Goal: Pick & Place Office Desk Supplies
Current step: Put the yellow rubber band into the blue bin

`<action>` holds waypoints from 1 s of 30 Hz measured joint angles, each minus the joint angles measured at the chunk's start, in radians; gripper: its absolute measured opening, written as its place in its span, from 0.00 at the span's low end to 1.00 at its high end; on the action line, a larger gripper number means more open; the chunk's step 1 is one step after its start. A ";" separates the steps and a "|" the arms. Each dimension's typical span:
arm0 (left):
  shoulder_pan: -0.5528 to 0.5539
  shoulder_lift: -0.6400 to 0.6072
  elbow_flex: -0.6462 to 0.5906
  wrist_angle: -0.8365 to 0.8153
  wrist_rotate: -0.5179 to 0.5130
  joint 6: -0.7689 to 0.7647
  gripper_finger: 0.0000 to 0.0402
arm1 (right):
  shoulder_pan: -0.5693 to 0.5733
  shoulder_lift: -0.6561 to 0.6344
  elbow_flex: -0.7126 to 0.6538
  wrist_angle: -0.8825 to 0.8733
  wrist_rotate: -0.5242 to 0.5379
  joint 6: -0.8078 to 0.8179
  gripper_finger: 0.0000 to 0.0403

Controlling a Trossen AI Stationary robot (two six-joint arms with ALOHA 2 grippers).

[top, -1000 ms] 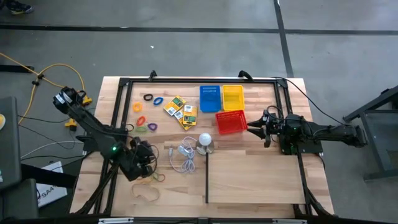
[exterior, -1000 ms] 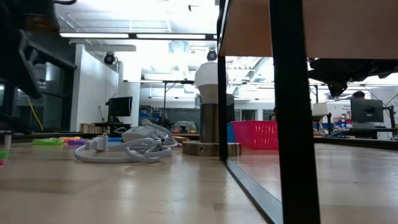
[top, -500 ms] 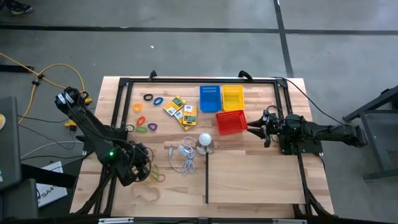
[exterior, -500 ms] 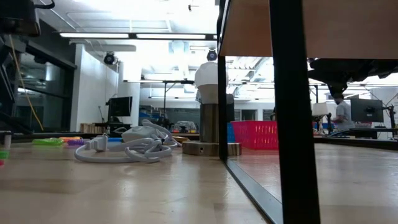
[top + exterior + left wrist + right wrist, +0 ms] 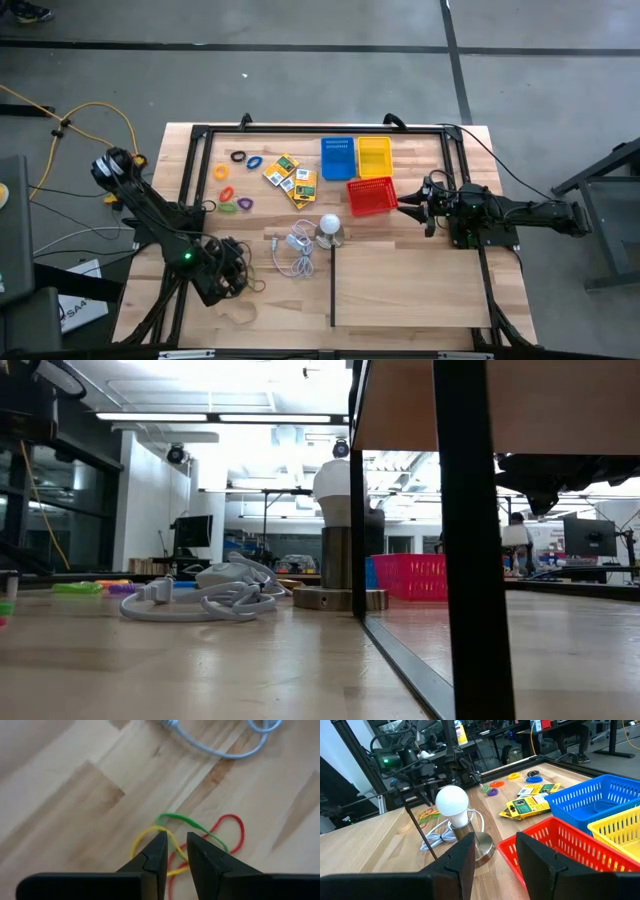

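Three thin rubber bands, yellow [image 5: 141, 838], green [image 5: 182, 819] and red [image 5: 235, 827], lie overlapping on the wood near the table's front left. My left gripper [image 5: 224, 277] points steeply down just over them, its fingers [image 5: 176, 844] a narrow gap apart and empty. From above it hides most of the bands [image 5: 255, 285]. Coloured rings [image 5: 236, 185] and yellow-and-green packets [image 5: 291, 176] lie flat at the far left. My right gripper [image 5: 415, 207] waits open at the right, beside the red basket [image 5: 371, 196].
Blue [image 5: 338, 157] and yellow [image 5: 374, 155] baskets stand behind the red one. A white bulb on a silvery base [image 5: 330, 227] and a coiled white cord [image 5: 295, 250] lie mid-table. A tan rubber band [image 5: 238, 312] lies near the front edge. A black frame rail [image 5: 332, 285] crosses the table.
My left gripper has moved toward the table's near edge and down, over the rubber bands, and has rolled about its own axis. It now covers part of the bands in the high view. The bands have stayed where they lay.
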 joint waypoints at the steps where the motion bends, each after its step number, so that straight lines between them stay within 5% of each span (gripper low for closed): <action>1: 0.006 0.007 0.000 0.008 0.014 -0.017 0.17 | 0.000 0.000 0.000 0.000 0.000 0.000 0.32; 17: 0.118 0.037 0.001 0.038 0.172 -0.007 0.17 | 0.000 0.000 0.000 0.000 0.000 0.000 0.32; 30: 0.122 0.079 0.001 0.077 0.196 -0.003 0.17 | 0.000 0.000 0.000 0.000 0.000 0.000 0.32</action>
